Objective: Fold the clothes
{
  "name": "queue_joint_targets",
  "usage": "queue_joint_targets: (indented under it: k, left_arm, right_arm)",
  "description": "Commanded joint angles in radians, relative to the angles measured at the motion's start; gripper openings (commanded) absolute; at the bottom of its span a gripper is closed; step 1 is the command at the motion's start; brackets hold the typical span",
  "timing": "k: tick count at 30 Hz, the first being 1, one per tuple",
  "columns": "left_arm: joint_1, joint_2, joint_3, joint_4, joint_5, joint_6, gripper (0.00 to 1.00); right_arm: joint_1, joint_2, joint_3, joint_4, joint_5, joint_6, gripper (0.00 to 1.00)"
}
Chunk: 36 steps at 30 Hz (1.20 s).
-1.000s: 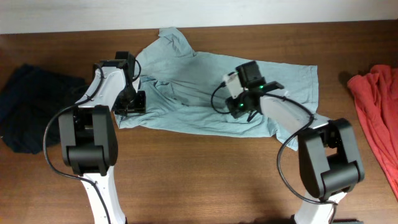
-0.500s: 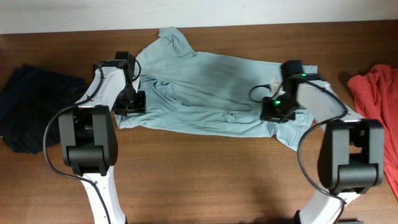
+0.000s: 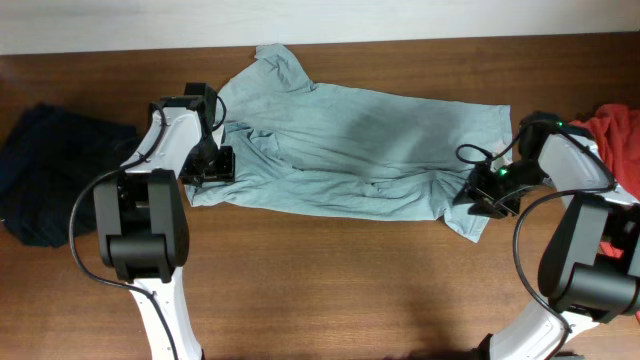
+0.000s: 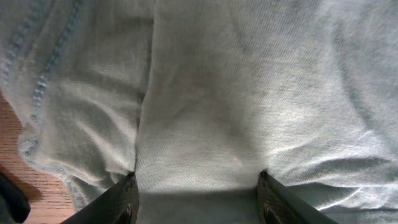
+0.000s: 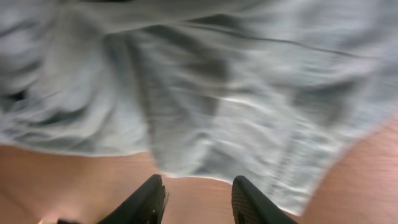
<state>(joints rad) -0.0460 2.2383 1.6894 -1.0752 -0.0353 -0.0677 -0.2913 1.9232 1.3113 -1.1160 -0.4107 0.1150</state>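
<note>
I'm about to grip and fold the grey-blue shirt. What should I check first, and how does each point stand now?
1. Left end effector open over the T-shirt at its left edge: ok.
2. Right end effector open: ok.
3. Hem inside it: not ok. Only bare table lies between the tips, with the hem just beyond.
4. T-shirt lying flat: not ok, wrinkled.
5. Right arm clear of the red garment: cannot tell.
6. Right wrist view sharp: not ok, blurred.
</note>
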Motion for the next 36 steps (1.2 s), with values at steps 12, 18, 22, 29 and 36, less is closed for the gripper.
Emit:
queue_joint_targets:
  k: [12, 18, 22, 29, 36]
  left_arm:
    - [-0.009, 0.051, -0.040, 0.018, 0.013, 0.001, 0.67]
    - [-0.009, 0.051, -0.040, 0.018, 0.013, 0.001, 0.67]
    - [-0.009, 0.051, -0.040, 0.018, 0.013, 0.001, 0.68]
    - [-0.008, 0.051, -0.040, 0.016, 0.012, 0.002, 0.68]
    - [0.030, 0.051, -0.040, 0.002, 0.012, 0.006, 0.68]
  right_arm:
    - [-0.016, -0.032, -0.048, -0.076, 0.264, 0.163, 0.51]
    - [-0.008, -0.032, -0.202, 0.056, 0.156, 0.206, 0.51]
    - [-0.013, -0.032, -0.240, 0.112, 0.108, 0.247, 0.33]
    - [-0.077, -0.032, -0.209, 0.126, 0.158, 0.261, 0.06]
    - [-0.160, -0.032, -0.161, 0.130, 0.283, 0.258, 0.04]
